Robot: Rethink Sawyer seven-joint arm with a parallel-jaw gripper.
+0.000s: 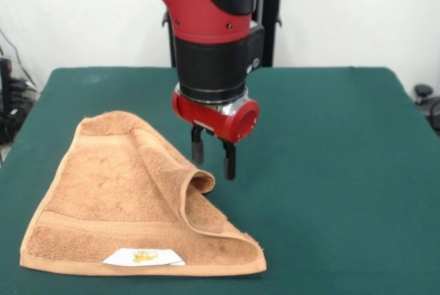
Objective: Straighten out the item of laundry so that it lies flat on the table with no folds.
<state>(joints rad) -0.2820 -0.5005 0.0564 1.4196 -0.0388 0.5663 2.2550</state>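
On the green table (pixel 330 144), the orange-tan towel (pixel 117 199) lies folded over, label (pixel 144 257) edge toward the camera; gripper (pixel 213 157) hangs above its raised fold, fingers apart, empty.

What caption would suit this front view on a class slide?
Sawyer's open gripper hovers beside the raised fold of an orange-tan terry towel lying partly folded on the green table.

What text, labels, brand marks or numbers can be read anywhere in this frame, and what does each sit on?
No legible text in this view.
White label at the near edge of the towel: carries a yellow mark, too small and blurred to read as words.
Red and black arm and gripper: no lettering, logo or number visible.
Green table: no markings visible.
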